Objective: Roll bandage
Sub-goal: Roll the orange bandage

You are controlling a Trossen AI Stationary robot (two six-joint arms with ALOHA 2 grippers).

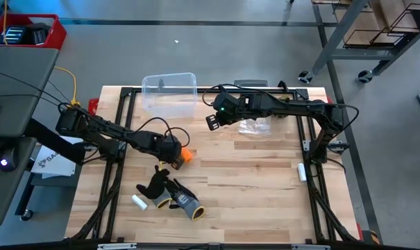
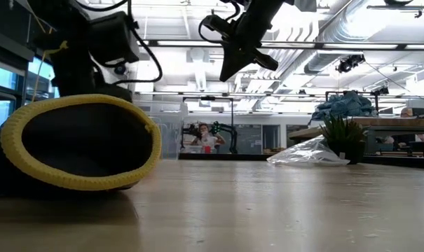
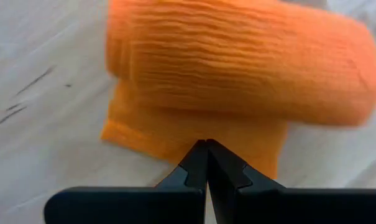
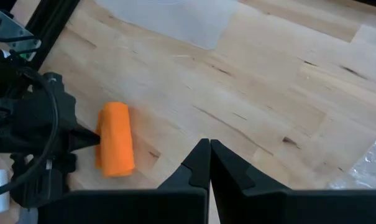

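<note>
Bandage (image 4: 115, 147) lies on the wooden table (image 1: 265, 180) as a short, stubby orange roll, a little way in front of the clear plastic bin (image 1: 170, 92). By the look of it most of the rolling is done: the right wrist view shows a compact cylinder. The left wrist view shows one flat flap of the strip lying loose under the roll on the near side, so the tail end seems not yet tucked in. That last turn is what is left, as far as I can judge.

Left gripper (image 3: 206, 158): fingers pressed together, nothing between them, tips at the edge of the loose flap, just beside the roll.

Right gripper (image 4: 209, 163): fingers likewise closed and empty, raised over the table between the bin and a crumpled clear bag (image 1: 255, 126), well apart from the bandage.

Hard to make out: whether the left tips actually touch the flap or sit just short of it. The high view hides most of the roll behind the left arm. The low view is blocked by a yellow-edged glove cuff (image 2: 78, 143); the bandage does not show there at all.
</note>
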